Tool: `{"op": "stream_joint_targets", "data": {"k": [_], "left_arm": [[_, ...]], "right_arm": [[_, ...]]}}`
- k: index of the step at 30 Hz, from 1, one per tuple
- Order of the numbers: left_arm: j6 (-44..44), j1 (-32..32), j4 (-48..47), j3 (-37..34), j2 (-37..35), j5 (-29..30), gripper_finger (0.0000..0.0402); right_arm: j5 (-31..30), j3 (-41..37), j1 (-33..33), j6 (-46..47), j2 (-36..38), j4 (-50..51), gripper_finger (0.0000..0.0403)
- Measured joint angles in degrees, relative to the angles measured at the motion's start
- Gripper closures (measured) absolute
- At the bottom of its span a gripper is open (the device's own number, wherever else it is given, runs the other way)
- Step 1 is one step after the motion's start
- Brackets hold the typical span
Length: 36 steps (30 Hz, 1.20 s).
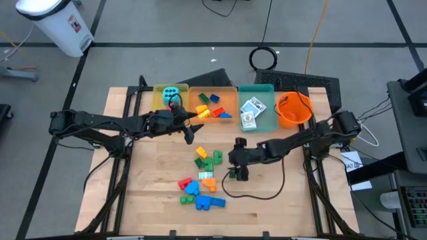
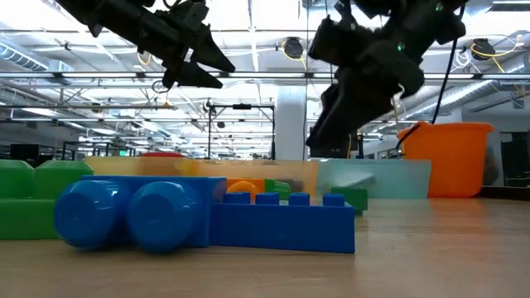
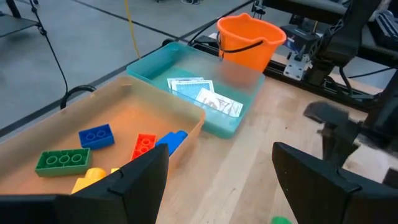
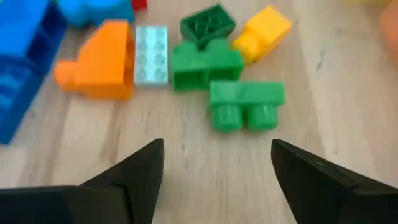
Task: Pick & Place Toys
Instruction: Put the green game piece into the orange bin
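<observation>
I am between picks. My right end effector (image 1: 235, 175) hangs open and empty over mid-counter (image 1: 293, 193), just beside the loose bricks (image 1: 203, 180). Next I should drop onto the nearest green brick (image 4: 244, 106) and close squarely. My left end effector (image 1: 191, 131) waits open near the orange tray (image 1: 235, 100) at the back edge.

A robotics lab: wooden worktable (image 1: 267, 193) on a taped floor, trailing cables (image 1: 264, 58), exposed ceiling trusses (image 2: 74, 91).
</observation>
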<state>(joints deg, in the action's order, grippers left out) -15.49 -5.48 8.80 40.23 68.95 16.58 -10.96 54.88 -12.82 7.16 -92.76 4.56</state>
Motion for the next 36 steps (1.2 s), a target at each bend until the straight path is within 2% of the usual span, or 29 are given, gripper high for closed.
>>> {"op": "stream_joint_targets", "data": {"k": [7,14,19,26,30,36], "left_arm": [[-0.25,0.0,0.13,0.0,0.0,0.0,0.011],[-1.85,0.0,0.37,0.0,0.02,-0.02,0.011],[-2.69,0.0,0.31,0.0,0.04,-0.02,0.011],[-2.71,0.0,0.29,0.0,0.04,-0.02,0.011],[-2.85,0.0,0.25,0.0,0.04,-0.02,0.011],[-5.65,0.0,-0.04,0.0,1.35,-0.06,0.011]], "right_arm": [[3.62,0.04,-3.22,6.64,0.83,0.54,0.014],[3.52,0.02,-6.79,7.17,-6.3,-0.02,0.014],[3.72,0.06,-6.62,7.32,-9.98,-0.31,0.014],[3.54,0.02,-5.67,7.19,-9.07,0.04,0.0143],[3.37,-0.05,-5.1,7.17,-8.97,0.16,0.0172],[3.54,-0.05,-4.05,7.17,-8.97,0.06,0.0254]]}}
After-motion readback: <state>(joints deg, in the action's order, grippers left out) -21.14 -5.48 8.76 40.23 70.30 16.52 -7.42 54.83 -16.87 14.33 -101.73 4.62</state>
